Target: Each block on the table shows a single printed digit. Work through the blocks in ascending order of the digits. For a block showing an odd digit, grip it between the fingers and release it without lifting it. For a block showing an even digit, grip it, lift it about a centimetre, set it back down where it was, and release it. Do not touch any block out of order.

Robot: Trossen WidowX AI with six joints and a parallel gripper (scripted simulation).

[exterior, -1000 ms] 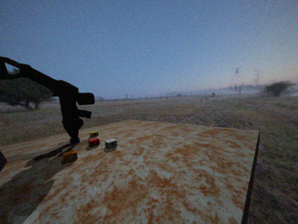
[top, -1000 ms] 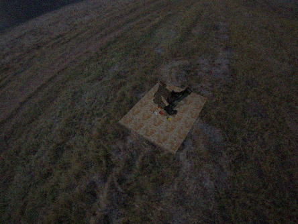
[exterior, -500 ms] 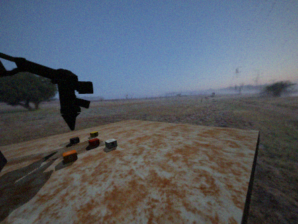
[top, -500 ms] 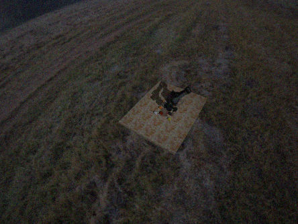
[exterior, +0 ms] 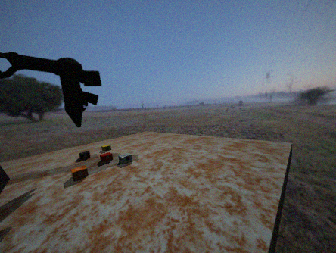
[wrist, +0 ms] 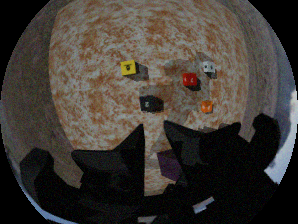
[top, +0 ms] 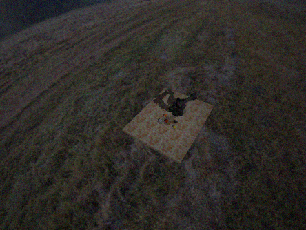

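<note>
My gripper (exterior: pixel 79 125) (wrist: pixel 153 125) is open and empty, raised well above the blocks, with a narrow gap between its fingers. A black block (top: pixel 175 121) (exterior: pixel 84 154) (wrist: pixel 148 104) lies just beyond the fingertips in the wrist view. A yellow block (top: pixel 174 127) (exterior: pixel 106 148) (wrist: pixel 128 67) lies farther out to its left. A red block (top: pixel 166 121) (exterior: pixel 106 157) (wrist: pixel 189 79), a white block (top: pixel 160 120) (exterior: pixel 125 158) (wrist: pixel 208 66) and an orange block (top: pixel 165 115) (exterior: pixel 79 173) (wrist: pixel 206 106) are to the right there. The printed digits are too blurred to read surely.
The blocks stand apart on a mottled orange and pale table (top: pixel 172 146) (exterior: pixel 170 189) (wrist: pixel 90 100). The arm's shadow falls across the table among the blocks. A dark purple patch (wrist: pixel 169 166) shows below the right finger in the wrist view.
</note>
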